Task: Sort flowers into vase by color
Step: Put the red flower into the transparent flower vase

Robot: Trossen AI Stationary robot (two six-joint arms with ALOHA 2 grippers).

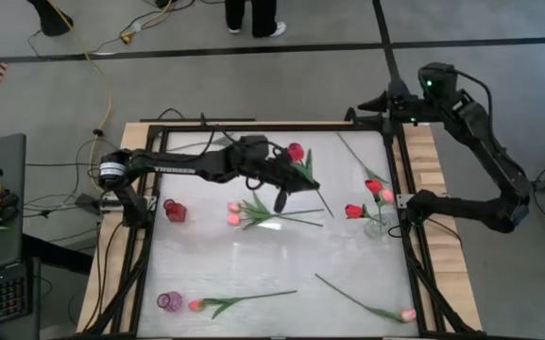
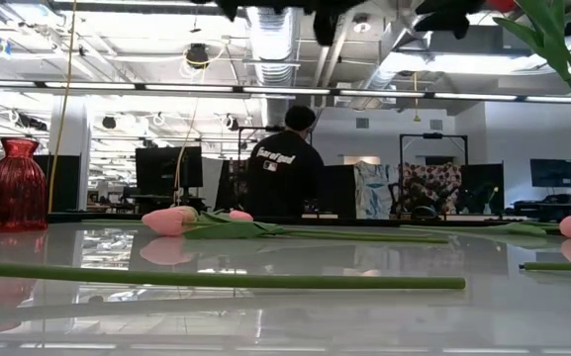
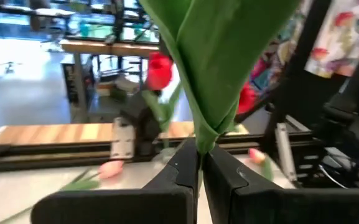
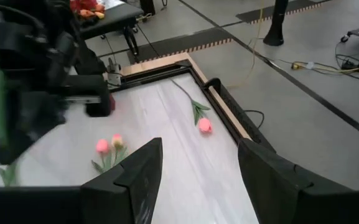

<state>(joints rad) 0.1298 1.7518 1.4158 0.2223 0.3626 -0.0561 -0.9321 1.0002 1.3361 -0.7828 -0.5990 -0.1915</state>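
Left tool (image 3: 199, 171) clamped on red tulip (image 1: 297, 152) stem, lifted above table (image 1: 272, 274) centre. Right tool (image 4: 198, 177) part open, empty, at right edge. Step: carrying. Next, judged: swing toward clear vase (image 1: 377, 225) holding reds, drop stem in.

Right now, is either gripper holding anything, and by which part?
The left gripper pinches a red tulip low on its stem and leaf. The right gripper is open, empty.

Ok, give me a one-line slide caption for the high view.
Left gripper lifts a red tulip over the table; right gripper waits, open.
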